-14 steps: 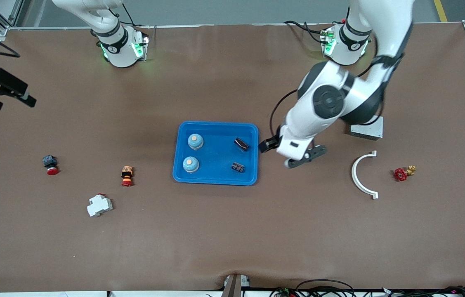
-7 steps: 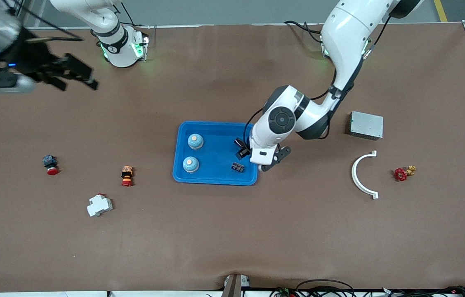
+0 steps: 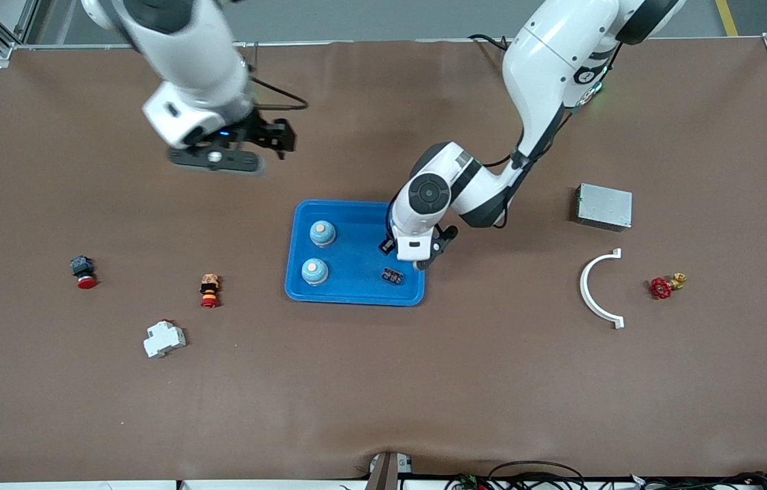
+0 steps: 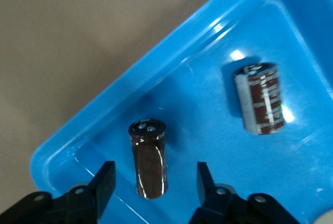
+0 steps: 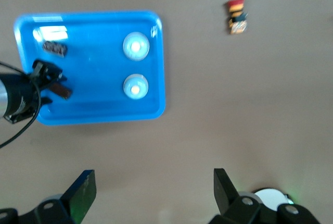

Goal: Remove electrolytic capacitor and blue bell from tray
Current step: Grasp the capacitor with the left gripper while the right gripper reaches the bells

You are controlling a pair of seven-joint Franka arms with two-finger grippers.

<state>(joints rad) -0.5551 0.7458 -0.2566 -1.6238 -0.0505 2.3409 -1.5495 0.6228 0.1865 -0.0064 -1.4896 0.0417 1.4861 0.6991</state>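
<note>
The left gripper (image 4: 152, 181) has dropped into the bright blue plastic tray (image 3: 301, 289), its half-open jaws straddling but not yet gripping a dark cylindrical capacitor (image 4: 149, 157), ready to grasp, while the right gripper (image 5: 154, 188) hangs wide open and empty over bare table beside that tray.

We see the tray's (image 4: 104, 125) rim close beside the dark capacitor (image 4: 150, 159) at its corner; the second capacitor (image 4: 259, 98) lies apart, leaving open tray floor between them.

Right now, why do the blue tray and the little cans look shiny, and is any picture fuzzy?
Left wrist view: white glare spots sit on the tray floor and on both capacitors, the one between the left gripper fingers and the other; edges look slightly soft. Right wrist view: a bright patch shines in one tray corner. Front view: the right gripper looks motion-blurred.
</note>
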